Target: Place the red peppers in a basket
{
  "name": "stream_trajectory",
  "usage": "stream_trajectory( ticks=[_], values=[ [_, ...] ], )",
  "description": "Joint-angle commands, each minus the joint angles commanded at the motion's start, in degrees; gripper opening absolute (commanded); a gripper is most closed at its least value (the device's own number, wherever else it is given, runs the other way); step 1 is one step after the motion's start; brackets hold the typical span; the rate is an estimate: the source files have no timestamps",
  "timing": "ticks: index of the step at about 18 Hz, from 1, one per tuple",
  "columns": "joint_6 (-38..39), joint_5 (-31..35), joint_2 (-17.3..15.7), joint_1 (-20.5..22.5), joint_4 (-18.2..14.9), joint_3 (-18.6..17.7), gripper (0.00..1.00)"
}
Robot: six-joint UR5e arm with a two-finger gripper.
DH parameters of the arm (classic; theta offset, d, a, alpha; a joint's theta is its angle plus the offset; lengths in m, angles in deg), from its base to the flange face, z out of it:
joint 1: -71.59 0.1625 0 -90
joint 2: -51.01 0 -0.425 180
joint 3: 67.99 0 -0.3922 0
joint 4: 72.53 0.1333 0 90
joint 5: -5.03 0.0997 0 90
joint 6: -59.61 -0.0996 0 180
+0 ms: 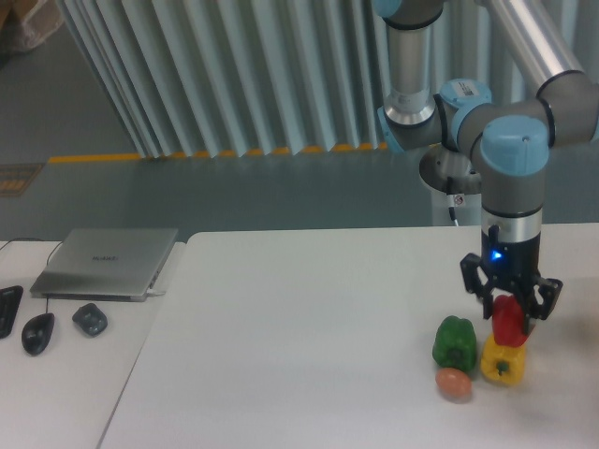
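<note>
My gripper (508,316) is shut on the red pepper (506,321) and holds it in the air at the right side of the white table (299,327). The red pepper hangs just above the yellow pepper (502,362), which rests on the table. No basket shows in this view.
A green pepper (456,341) stands left of the yellow one, with a small orange-brown ball (453,383) in front of it. At the far left lie a closed laptop (108,263), a black mouse (37,332) and a small dark object (90,319).
</note>
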Motion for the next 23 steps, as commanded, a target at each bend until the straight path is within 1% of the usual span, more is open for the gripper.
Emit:
stream_trajectory(
  ticks=[1,4,5,6,8,9,10,12,14,16,17,18,20,21,22,23],
  values=[
    [-3.18,0.72,-0.09,0.79,-0.09,-0.09,0.57],
    [-4.96,0.55,-0.09,2.29,0.09,-0.18,0.58],
    [-7.67,0.63,-0.09,2.73,0.00,-0.26,0.58],
    [-12.13,0.90,-0.35,3.69,0.00,-0.87,0.58],
    [-21.71,0.99,-1.32,6.94,-0.17,-1.49,0.58],
    [-24.63,0.99,-1.41,8.08,-0.09,-1.49,0.58],
    [-26.14,0.81,-1.41,9.22,-0.09,-1.49,0.58],
    [-26.76,0.46,-1.41,11.16,0.35,-1.32,0.58],
    [-29.38,0.55,-1.23,12.22,0.70,-0.88,0.58],
    [-35.17,0.20,-1.06,15.11,1.84,-0.97,0.59],
    [-34.86,-0.24,-0.27,15.91,4.72,-0.53,0.61],
    [-34.76,-0.50,0.34,16.87,6.75,-0.35,0.61],
    [-34.41,-0.51,1.83,18.20,8.78,0.17,0.61],
    [-33.98,-0.51,2.80,19.42,10.53,0.35,0.61],
    [-33.62,-0.59,3.59,19.78,11.59,0.87,0.61],
    [-33.36,-0.59,4.30,19.96,11.86,1.49,0.61]
  ],
)
